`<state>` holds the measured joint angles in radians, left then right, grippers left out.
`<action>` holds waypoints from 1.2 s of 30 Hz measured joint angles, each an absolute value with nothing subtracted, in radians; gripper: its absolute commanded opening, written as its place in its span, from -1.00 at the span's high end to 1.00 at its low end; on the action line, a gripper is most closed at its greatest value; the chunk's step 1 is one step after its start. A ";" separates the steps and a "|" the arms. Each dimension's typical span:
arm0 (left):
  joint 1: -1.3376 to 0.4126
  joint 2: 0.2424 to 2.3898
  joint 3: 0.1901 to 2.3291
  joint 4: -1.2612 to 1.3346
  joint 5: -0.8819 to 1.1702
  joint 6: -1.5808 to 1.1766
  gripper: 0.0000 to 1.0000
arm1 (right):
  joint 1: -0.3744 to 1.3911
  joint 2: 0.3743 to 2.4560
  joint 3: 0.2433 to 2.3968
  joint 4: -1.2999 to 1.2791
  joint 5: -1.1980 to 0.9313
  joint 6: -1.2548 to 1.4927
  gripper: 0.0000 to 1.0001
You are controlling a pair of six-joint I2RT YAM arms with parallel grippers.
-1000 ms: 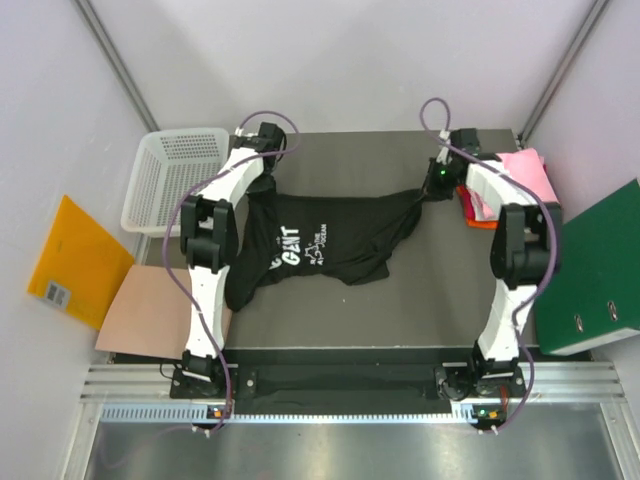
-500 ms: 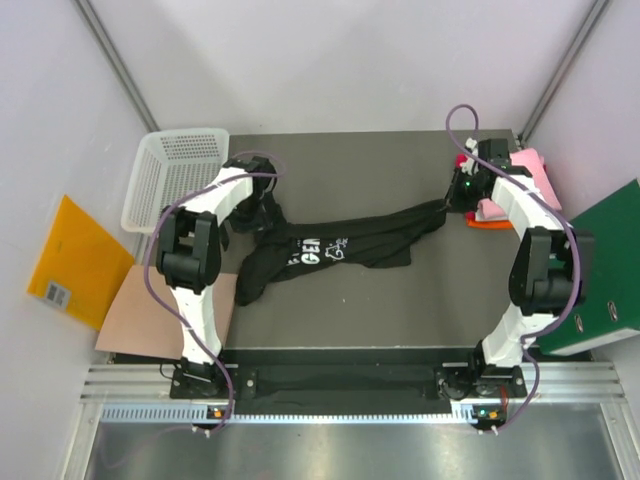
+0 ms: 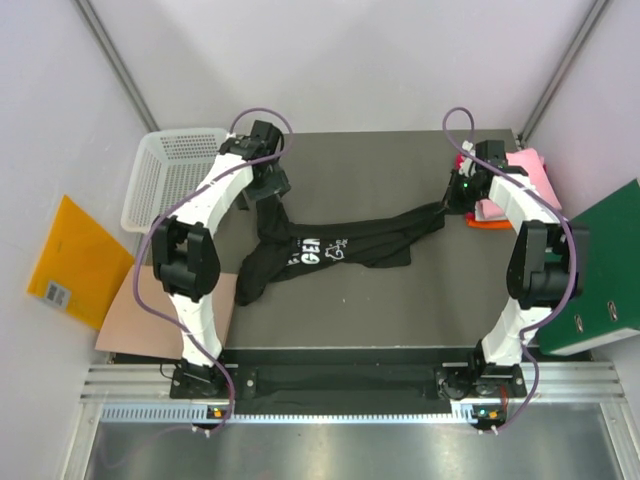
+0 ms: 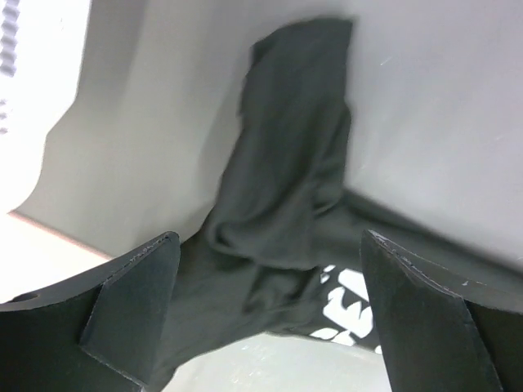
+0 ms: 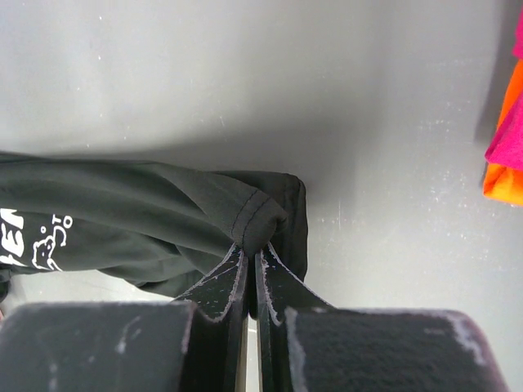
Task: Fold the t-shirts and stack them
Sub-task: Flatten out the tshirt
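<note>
Worktop point(image 3: 380, 300): dark grey, set between pale walls, as we see it from above.
Basket point(image 3: 170, 175): white mesh, at the far left corner.
Left hand point(image 4: 270, 237): spread wide, empty, above the shirt's bunched end.
Black t-shirt point(image 3: 330, 245): rumpled mid-worktop, lettering up.
Right hand point(image 5: 253, 251): clenched on its hem.
Folded t-shirts point(image 3: 532, 172): pink and orange, far right.

We see the lettered tee point(image 3: 330, 245) stretched L to R across mid-table point(image 3: 400, 300). Left gripper point(image 3: 270, 185) is over its L end; right gripper point(image 3: 446, 206) is at its R end, just beside the folded tees point(image 3: 528, 168) in the far R corner. Basket point(image 3: 175, 175) sits off the far L corner, w/ flat sheet point(image 3: 140, 315) & envelope point(image 3: 75, 260) nearer us. Folder point(image 3: 595, 265) lies R of the table.
</note>
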<state>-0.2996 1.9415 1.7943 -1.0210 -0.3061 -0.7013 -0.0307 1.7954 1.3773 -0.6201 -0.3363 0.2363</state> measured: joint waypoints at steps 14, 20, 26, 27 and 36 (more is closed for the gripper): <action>-0.299 2.210 2.006 -1.029 -0.312 -0.651 -0.27 | -0.031 1.834 1.374 -0.612 -0.364 0.235 0.99; -0.299 2.259 2.031 -1.049 -0.334 -0.651 0.43 | -0.031 1.835 1.367 -0.608 -0.367 0.229 1.00; -0.299 2.301 2.046 -1.108 -0.405 -0.671 1.00 | -0.031 1.840 1.367 -0.606 -0.368 0.228 0.99; -0.297 2.304 2.046 -1.121 -0.416 -0.674 1.00 | -0.031 1.841 1.367 -0.606 -0.368 0.227 1.00; -0.245 2.247 2.046 -1.153 -0.483 -0.679 1.00 | -0.041 1.842 1.368 -0.606 -0.355 0.226 1.00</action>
<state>-0.2451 2.2467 2.0457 -1.1530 -0.4831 -0.6788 -0.0410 1.8416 1.3678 -0.6064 -0.3546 0.2260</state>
